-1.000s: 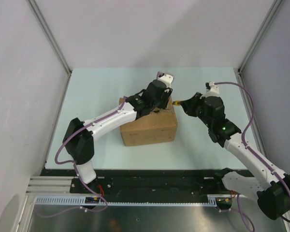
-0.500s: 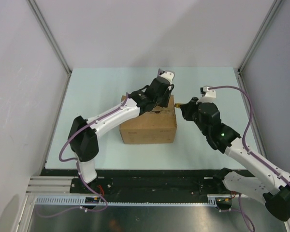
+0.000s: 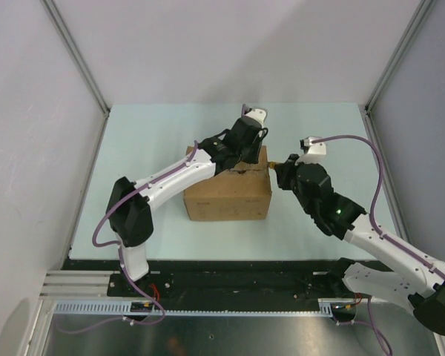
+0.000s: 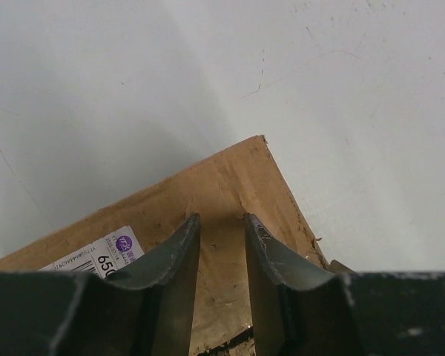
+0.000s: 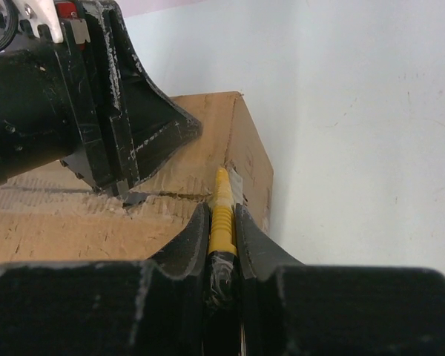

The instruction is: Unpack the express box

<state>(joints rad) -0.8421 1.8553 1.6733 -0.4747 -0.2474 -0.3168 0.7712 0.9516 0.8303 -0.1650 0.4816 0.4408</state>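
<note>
On the smooth pale-green table (image 3: 148,133), near its middle: express box (image 3: 230,194), brown corrugated cardboard, scuffed, white label on top. Over its far right corner, left gripper (image 4: 221,222), dark curved fingers slightly parted, nothing between. Just beside, right gripper (image 5: 221,215) pinching ribbed yellow utility knife (image 5: 221,194), tip at top seam.

A yellow utility knife (image 5: 221,199) is clamped between the fingers of the right hand (image 5: 221,212), its tip pointing forward. The pale surface (image 5: 356,111) stretches ahead and rightward of that hand.
</note>
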